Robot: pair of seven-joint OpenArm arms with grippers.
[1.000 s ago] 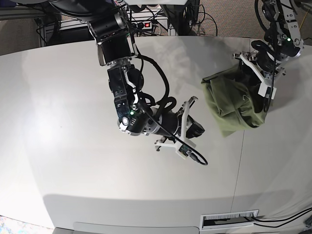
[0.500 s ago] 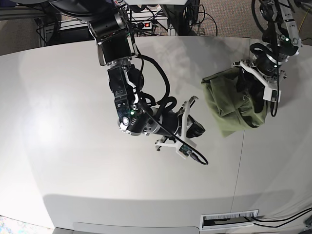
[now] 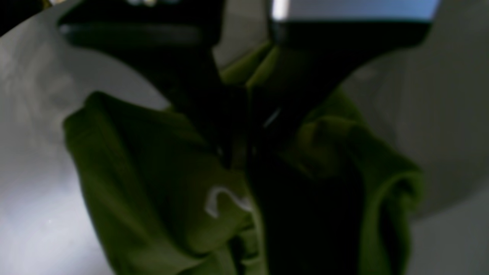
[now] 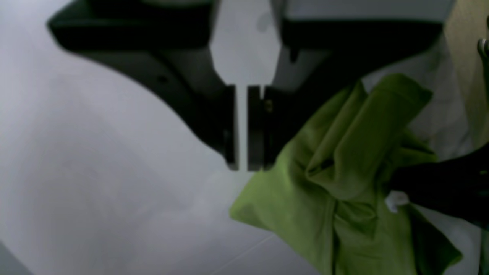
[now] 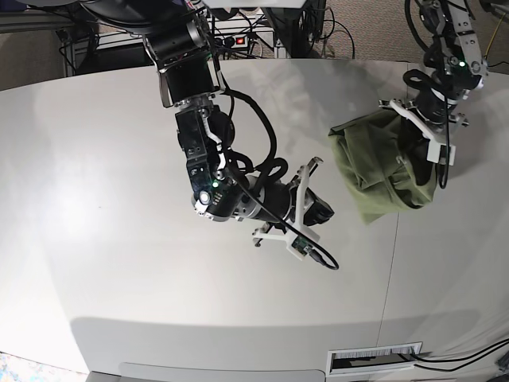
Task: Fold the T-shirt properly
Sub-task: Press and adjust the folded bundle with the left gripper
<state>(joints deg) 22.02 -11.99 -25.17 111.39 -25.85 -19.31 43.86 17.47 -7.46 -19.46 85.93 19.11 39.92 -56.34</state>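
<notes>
The olive-green T-shirt [image 5: 374, 171] lies bunched in a crumpled heap at the right side of the white table [image 5: 119, 239]. My left gripper [image 5: 407, 151] comes down onto the heap's far right part. In the left wrist view my left gripper [image 3: 238, 152] has its jaws together, pinching a fold of the T-shirt [image 3: 145, 183] just above the small white tag [image 3: 225, 198]. My right gripper [image 5: 322, 208] hovers over bare table just left of the heap. In the right wrist view my right gripper [image 4: 242, 164] shows only a thin slit with nothing in it, and the T-shirt [image 4: 344, 183] lies beside its fingertips.
A thin seam [image 5: 392, 247] runs across the table below the shirt. A slotted vent [image 5: 374, 358] sits at the front edge. Cables and a power strip [image 5: 236, 38] lie on the floor behind the table's far edge.
My left gripper's jaws have closed on the shirt fabric, and its wrist has turned and shifted slightly over the heap. The right arm has not moved.
</notes>
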